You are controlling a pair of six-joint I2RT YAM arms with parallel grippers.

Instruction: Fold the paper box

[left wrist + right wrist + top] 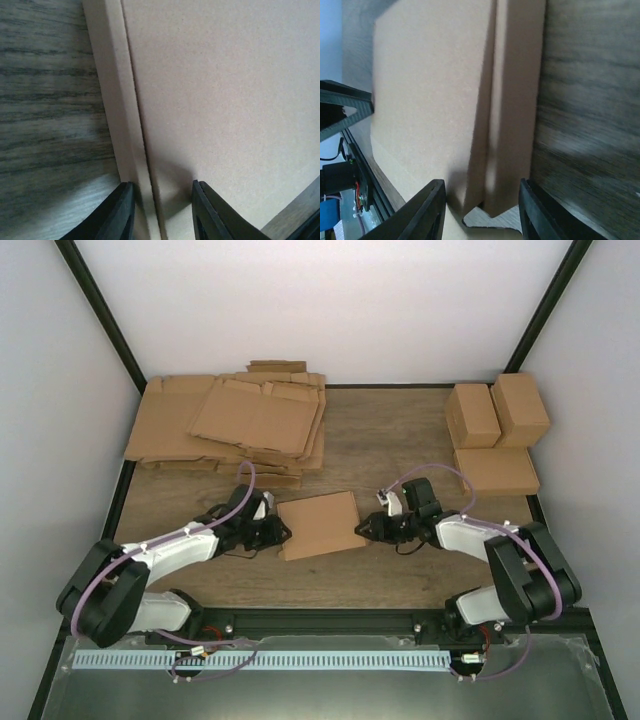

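Paper box (320,525) — laid flat at mid-table (400,445), with open wood seen ahead of and behind it. Left gripper (278,531) is set at its left edge and right gripper (366,528) at its right edge — fingers of both are parted, each pair straddling a layered cardboard edge, nothing clamped.

— How is the light from above?
— Bright and even. The white walls (330,310) nearly wash out toward 12 o'clock, and the desk (400,440) carries only faint shadows beneath the arms (180,545).
— The wrist views?
— Dimmer. The left hand (161,200) casts a soft shadow on the paper box (225,100) near 6 o'clock. In the right view the desk grain at 3 o'clock is smeared, and the right hand (480,200) looks soft-edged.
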